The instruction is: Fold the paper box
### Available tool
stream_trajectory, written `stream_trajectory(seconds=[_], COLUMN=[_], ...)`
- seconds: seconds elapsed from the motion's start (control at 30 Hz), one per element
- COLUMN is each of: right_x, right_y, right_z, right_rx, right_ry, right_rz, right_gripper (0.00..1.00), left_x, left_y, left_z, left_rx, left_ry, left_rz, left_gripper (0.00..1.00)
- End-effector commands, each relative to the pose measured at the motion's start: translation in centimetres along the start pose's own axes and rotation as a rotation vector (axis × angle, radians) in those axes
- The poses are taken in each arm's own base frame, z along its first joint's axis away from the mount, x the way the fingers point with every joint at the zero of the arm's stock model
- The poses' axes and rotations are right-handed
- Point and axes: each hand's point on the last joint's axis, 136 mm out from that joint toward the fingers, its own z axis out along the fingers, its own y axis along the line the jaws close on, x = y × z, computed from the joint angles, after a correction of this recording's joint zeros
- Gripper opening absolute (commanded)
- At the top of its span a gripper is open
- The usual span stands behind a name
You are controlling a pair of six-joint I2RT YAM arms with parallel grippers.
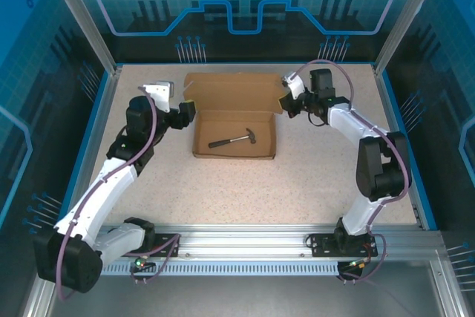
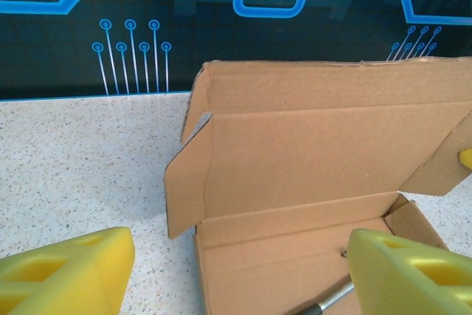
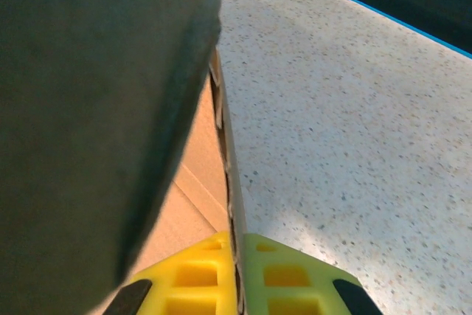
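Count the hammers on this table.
1. The hammer lies flat on the floor of the open paper box, head toward the right arm's side. The raised lid might hide something small behind it.

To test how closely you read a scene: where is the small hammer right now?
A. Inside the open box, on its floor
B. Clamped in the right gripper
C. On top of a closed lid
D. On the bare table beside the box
A: in the top view the hammer lies flat on the floor of the open paper box, with the cardboard walls around it.
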Motion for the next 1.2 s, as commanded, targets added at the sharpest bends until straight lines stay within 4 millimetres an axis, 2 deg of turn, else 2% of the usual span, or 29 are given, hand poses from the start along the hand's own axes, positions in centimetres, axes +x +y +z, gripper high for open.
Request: stream_trajectory(seconds=[0.0,0.2,0.3,0.5,0.7,0.83,1.0,1.17], right_x=[-1.0,-0.9,-0.9,-0.9,-0.9,-1.0,-1.0,-1.1], right_y=[-0.8,-1.5,-1.5,-1.7,-1.7,-1.6,-1.7,-1.6], right_z=[-1.6,-1.7,-1.6,-1.3,-1.1,-1.1,-1.1,-1.0], right_rx=[0.034,0.039,0.034,0.032,0.024,0.023,0.021,0.021], right_ry=[-0.035,-0.032,-0.032,-0.031,-0.031,-0.032,-0.032,-0.034], right_rz=[0.001,0.018,0.020,0.023,0.026,0.028,0.034,0.041], right_gripper=[0.04,0.04,0.04,0.04,0.04,0.04,0.04,0.04], left_x=[-0.5,1.3,1.4,1.7,2.7,3.1,2.8,2.8], left_y=[0.7,2.3,2.2,1.8,2.3,2.4,2.2,2.1], left_z=[1.2,6.0,8.1,10.7,13.0,14.2,14.8,15.3], left_rx=[0.041,0.132,0.179,0.250,0.255,0.267,0.289,0.294], left_ry=[0.008,0.149,0.174,0.175,0.186,0.198,0.191,0.197], left_rz=[-0.008,-0.016,0.015,0.061,0.085,0.092,0.086,0.069], left_gripper=[0.79,0.79,0.78,0.78,0.74,0.65,0.55,0.40])
